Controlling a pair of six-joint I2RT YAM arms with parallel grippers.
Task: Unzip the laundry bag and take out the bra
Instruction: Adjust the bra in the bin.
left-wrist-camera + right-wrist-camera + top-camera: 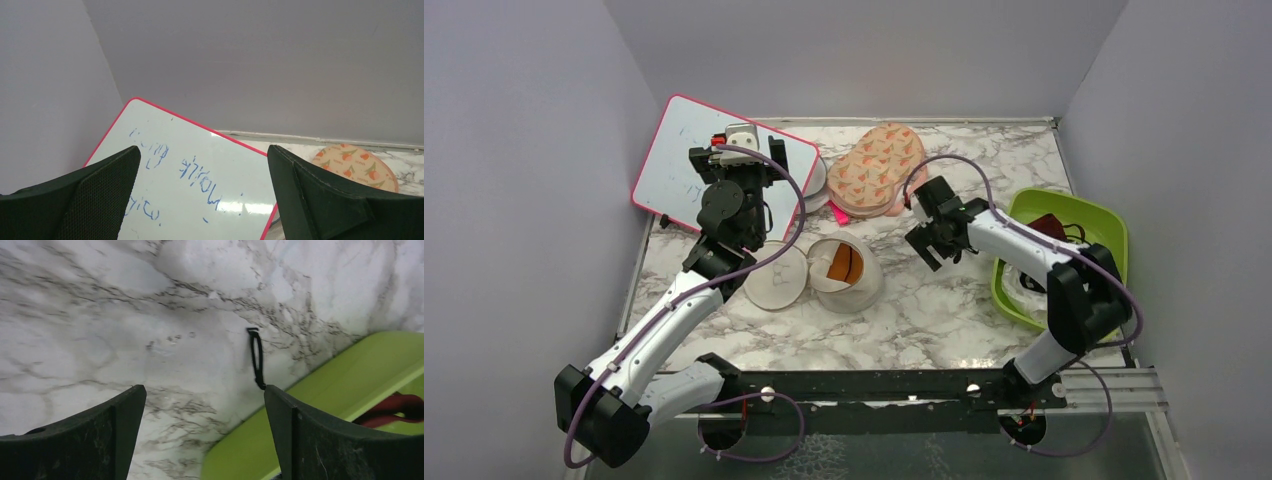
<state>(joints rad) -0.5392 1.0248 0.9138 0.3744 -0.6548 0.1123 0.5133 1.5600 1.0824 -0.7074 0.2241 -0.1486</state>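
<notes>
We see both grippers spread wide, holding nothing. The left gripper (202,150) faces the whiteboard (165,125). The right gripper (205,387) hangs over the marble table (150,315), at 2 o'clock from the laundry bag (861,288). The bag lies unzipped mid-table with its lid (776,277) at 9 o'clock and the bra (845,263) inside.

Laundry bag (867,287): round white mesh pod, unzipped, lid (776,277) lying open at left. Bra (845,264): orange-brown, inside pod.
</notes>
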